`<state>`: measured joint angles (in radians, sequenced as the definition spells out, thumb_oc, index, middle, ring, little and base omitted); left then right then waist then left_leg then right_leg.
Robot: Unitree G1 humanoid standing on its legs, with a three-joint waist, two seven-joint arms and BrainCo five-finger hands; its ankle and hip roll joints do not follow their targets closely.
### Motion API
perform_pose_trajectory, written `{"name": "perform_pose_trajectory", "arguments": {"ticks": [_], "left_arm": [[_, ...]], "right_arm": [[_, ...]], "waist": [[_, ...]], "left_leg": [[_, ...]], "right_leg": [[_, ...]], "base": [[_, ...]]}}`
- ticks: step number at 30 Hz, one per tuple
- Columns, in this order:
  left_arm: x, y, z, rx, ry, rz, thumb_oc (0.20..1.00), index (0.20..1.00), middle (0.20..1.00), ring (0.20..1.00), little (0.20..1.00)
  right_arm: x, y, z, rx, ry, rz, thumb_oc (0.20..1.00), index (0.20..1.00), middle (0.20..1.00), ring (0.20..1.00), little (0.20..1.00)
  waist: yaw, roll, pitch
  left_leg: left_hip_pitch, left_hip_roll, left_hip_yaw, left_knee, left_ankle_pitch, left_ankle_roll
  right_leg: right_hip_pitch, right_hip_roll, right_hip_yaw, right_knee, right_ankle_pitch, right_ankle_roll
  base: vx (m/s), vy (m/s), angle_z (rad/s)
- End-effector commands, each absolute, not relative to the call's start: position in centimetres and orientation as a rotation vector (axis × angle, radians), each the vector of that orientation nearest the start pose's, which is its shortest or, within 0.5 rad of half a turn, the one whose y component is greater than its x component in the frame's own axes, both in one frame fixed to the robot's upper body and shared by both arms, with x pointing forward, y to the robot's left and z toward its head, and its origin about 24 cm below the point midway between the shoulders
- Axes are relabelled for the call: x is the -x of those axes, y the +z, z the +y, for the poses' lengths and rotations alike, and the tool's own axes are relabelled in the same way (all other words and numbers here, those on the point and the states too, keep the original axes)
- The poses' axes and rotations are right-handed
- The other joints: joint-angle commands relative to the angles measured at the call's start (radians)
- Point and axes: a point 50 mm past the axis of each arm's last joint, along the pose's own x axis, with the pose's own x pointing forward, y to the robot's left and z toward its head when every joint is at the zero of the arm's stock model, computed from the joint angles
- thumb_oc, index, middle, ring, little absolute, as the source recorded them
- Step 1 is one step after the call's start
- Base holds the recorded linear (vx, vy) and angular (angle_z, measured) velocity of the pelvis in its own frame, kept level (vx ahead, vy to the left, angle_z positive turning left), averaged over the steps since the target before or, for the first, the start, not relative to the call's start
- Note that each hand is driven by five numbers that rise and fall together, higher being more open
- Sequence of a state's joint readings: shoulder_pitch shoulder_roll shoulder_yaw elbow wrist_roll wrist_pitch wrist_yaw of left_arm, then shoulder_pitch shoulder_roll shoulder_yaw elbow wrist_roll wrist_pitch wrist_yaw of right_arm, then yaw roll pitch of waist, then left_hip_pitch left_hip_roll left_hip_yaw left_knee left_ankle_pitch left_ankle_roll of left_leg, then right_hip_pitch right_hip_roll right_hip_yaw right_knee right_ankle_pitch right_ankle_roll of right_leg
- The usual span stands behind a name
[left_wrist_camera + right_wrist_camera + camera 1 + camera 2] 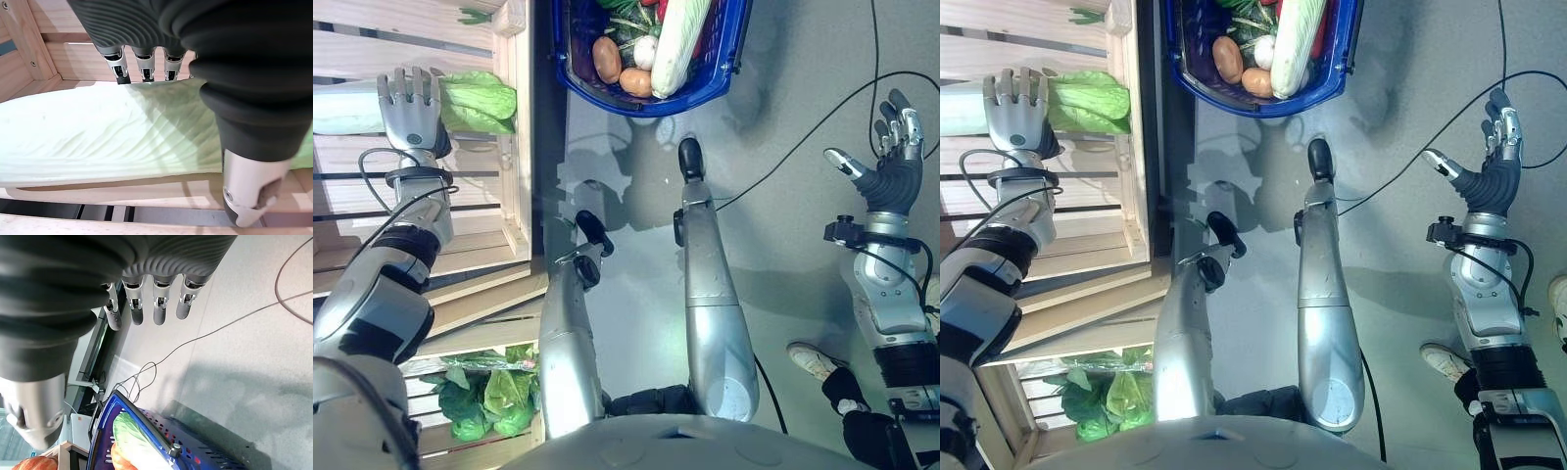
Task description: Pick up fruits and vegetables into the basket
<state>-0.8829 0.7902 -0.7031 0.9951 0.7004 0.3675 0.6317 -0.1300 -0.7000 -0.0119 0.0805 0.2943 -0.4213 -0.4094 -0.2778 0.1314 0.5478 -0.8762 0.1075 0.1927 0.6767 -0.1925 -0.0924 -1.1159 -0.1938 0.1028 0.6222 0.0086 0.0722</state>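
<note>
My left hand (pixel 408 110) hovers, fingers straight, over the soft, bruisable cabbage (pixel 475 101) in the crate (pixel 514 147) at ten o'clock, best cupped mid-body, basket (pixel 720 64) at twelve, right hand (pixel 891 147) splayed empty

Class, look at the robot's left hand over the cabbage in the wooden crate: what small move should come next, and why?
Probably lower the left hand and curl its fingers round the cabbage. The fingers are straight above the pale leaves, holding nothing, and the blue basket waits with other vegetables inside. The right hand hangs open over the floor.
</note>
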Motion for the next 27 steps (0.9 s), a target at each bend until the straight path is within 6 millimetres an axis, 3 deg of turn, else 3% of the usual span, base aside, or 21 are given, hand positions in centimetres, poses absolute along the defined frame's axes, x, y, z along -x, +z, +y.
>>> {"name": "perform_pose_trajectory", "arguments": {"ticks": [1, 6, 7, 8, 18, 27], "left_arm": [[-33.8, 15.0, 35.5, -1.995, 0.755, 0.157, 1.000, 1.000, 1.000, 1.000, 1.000], [-33.5, 14.9, 36.0, -1.994, 0.787, 0.215, 1.000, 1.000, 1.000, 1.000, 1.000], [-33.3, 14.8, 36.3, -1.977, 0.797, 0.247, 0.696, 0.696, 0.696, 0.696, 0.696], [-33.3, 14.8, 36.4, -1.969, 0.791, 0.263, 0.209, 0.209, 0.209, 0.209, 0.209], [-32.5, 12.3, 36.5, -1.936, 0.719, 0.269, 0.200, 0.200, 0.200, 0.200, 0.200], [-31.7, 10.0, 35.7, -1.912, 0.603, 0.154, 0.200, 0.200, 0.200, 0.200, 0.200]], "right_arm": [[-25.3, 16.5, -28.0, 0.285, -0.343, -0.641, 1.000, 1.000, 1.000, 1.000, 1.000], [-25.4, 16.6, -28.0, 0.293, -0.351, -0.644, 1.000, 1.000, 1.000, 1.000, 1.000], [-25.4, 16.6, -28.1, 0.297, -0.353, -0.645, 1.000, 1.000, 1.000, 1.000, 1.000], [-25.4, 16.6, -28.1, 0.298, -0.353, -0.647, 1.000, 1.000, 1.000, 1.000, 1.000], [-25.1, 16.7, -28.2, 0.268, -0.321, -0.666, 1.000, 1.000, 1.000, 1.000, 1.000], [-24.3, 16.6, -28.0, 0.233, -0.278, -0.677, 1.000, 1.000, 1.000, 1.000, 1.000]], "waist": [[-0.037, -0.006, -0.028], [-0.035, -0.004, -0.028], [-0.036, -0.004, -0.028], [-0.037, -0.004, -0.028], [-0.033, -0.020, -0.028], [-0.016, -0.039, -0.028]], "left_leg": [[-0.101, -0.028, 0.041, 0.070, -0.054, 0.063], [-0.116, -0.028, 0.039, 0.081, -0.056, 0.064], [-0.122, -0.027, 0.037, 0.087, -0.057, 0.065], [-0.125, -0.028, 0.036, 0.091, -0.059, 0.066], [-0.119, -0.028, 0.022, 0.099, -0.067, 0.070], [0.006, -0.030, 0.008, 0.033, -0.049, 0.057]], "right_leg": [[-0.005, -0.028, 0.039, 0.011, -0.059, 0.030], [-0.020, -0.028, 0.042, 0.016, -0.059, 0.028], [-0.026, -0.026, 0.043, 0.021, -0.059, 0.027], [-0.029, -0.025, 0.044, 0.025, -0.061, 0.026], [-0.010, -0.017, 0.035, 0.025, -0.068, 0.025], [0.132, -0.039, -0.015, -0.025, -0.073, 0.036]], "base": [[0.01, 0.034, 0.00], [0.00, 0.000, 0.00], [0.00, 0.000, 0.00], [0.00, 0.035, -0.01], [-0.01, -0.015, -0.03], [-0.03, -0.063, 0.02]]}}
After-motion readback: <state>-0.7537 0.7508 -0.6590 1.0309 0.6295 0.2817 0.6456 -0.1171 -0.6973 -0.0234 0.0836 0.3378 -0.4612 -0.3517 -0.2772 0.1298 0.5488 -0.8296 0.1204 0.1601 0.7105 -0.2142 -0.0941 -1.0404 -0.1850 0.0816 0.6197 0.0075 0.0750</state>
